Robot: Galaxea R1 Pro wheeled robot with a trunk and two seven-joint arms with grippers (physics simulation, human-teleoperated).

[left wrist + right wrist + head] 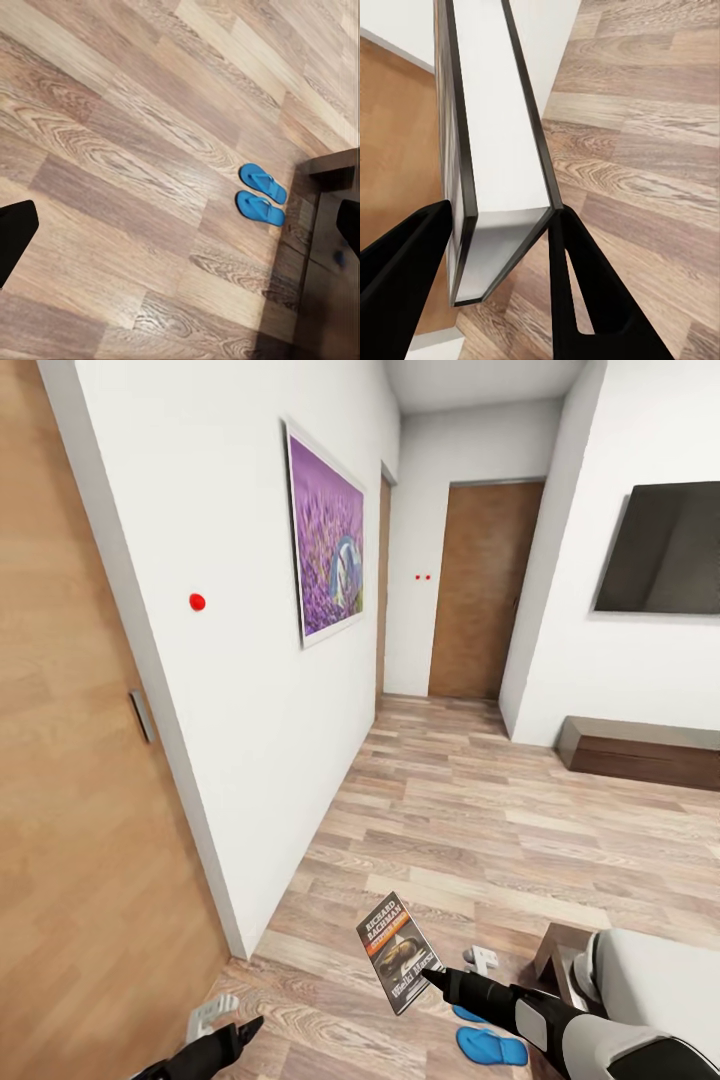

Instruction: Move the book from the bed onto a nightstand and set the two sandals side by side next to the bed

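Observation:
My right gripper [437, 977] is shut on the lower edge of the book [399, 951], a thick hardcover with white "RICHARD BACHMAN" lettering, and holds it above the floor. In the right wrist view the book [495, 150] stands edge-on, pinched between both black fingers [577, 285]. The two blue sandals [490, 1046] lie on the floor beside the bed [556, 952], just beneath my right arm. In the left wrist view the sandals [262, 196] lie side by side by the dark bed frame [330, 247]. My left gripper [180, 232] hangs open over bare floor. The nightstand is out of view.
A white wall with a lavender picture [325, 535] runs along the left, ending at a brown door [70, 780]. A second brown door [485, 590] closes the hallway ahead. A wall TV [665, 550] hangs over a low dark cabinet [640, 752] on the right. Wood-plank floor [470, 810] lies between them.

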